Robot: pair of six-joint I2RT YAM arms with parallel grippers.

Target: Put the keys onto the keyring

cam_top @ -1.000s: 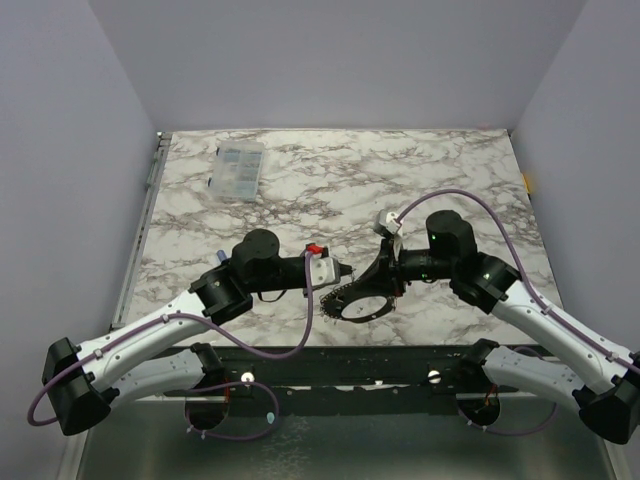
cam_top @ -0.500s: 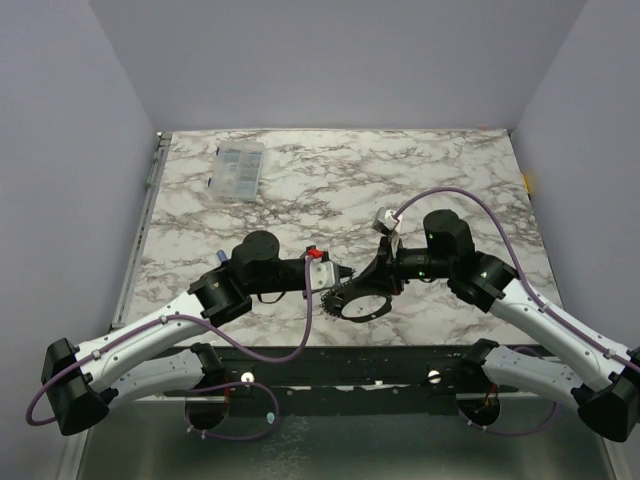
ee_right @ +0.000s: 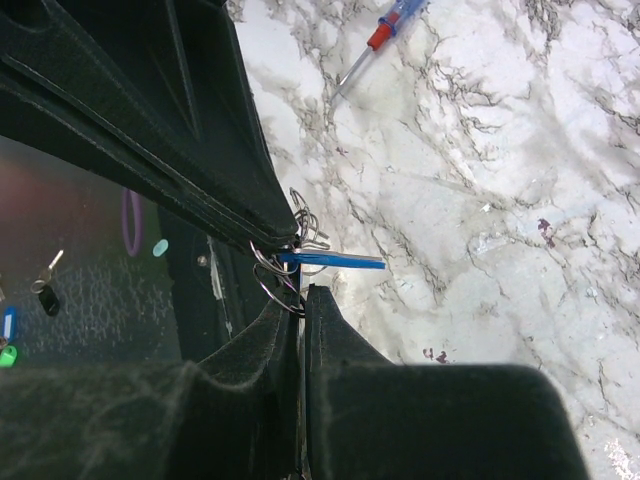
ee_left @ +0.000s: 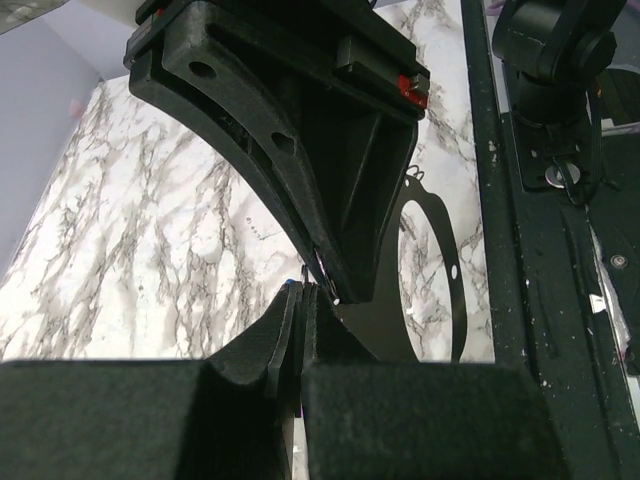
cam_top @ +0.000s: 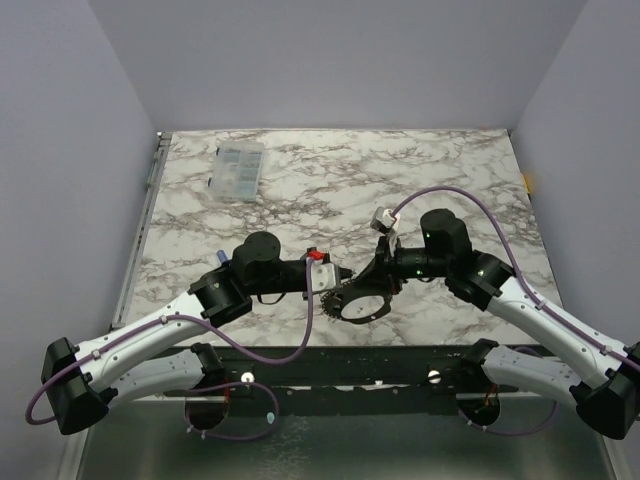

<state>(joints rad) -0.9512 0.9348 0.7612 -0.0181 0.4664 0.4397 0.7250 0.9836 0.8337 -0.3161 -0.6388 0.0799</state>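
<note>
1. We see the left gripper point(ee_left: 303, 300) with its fingers pressed together, pinching a blue key point(ee_right: 335, 261) at the tip. The key sticks out sideways over the marble.
2. The right gripper point(ee_right: 301, 300) has its fingers together too, clamped on the thin metal ring point(ee_right: 266, 282) of the keyring point(cam_top: 333, 300).
3. Both tips meet nose to nose above the near edge of the table point(cam_top: 450, 180), around its middle.
4. The key lies against the ring's wire loops. We cannot tell whether it is threaded on.
5. A flat black plate with a big oval hole hangs under the right gripper.
6. A blue-handled screwdriver point(ee_right: 385, 33) lies on the marble, well apart. A clear box point(cam_top: 238, 168) sits near the far left corner.
</note>
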